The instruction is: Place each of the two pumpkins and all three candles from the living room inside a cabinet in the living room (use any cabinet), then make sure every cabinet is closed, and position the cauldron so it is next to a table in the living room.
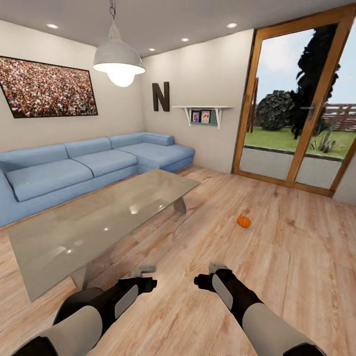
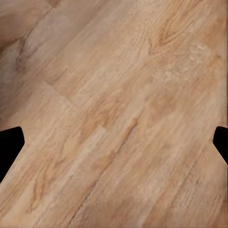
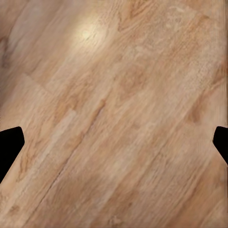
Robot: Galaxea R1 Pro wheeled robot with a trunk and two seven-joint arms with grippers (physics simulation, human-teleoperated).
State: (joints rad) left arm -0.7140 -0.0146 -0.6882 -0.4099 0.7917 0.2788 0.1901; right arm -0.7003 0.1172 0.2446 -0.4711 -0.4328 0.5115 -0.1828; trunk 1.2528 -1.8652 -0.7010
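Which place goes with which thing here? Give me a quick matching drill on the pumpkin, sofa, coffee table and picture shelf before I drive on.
Things:
1. pumpkin
2. sofa
3. coffee table
4. picture shelf

Places:
A. on the wall beside the glass door
B. along the wall under the big picture
C. on the bare wood floor, ahead of the right gripper
D. between the sofa and the robot

Pairs: 1-C, 2-B, 3-D, 4-A

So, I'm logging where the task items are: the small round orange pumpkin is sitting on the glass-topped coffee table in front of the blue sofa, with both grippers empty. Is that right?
Not quite. The small round orange pumpkin lies on the wooden plank floor, off to the side of the glass-topped coffee table, as the head view shows. The rest holds: the table stands before the blue sofa, and both grippers are empty.
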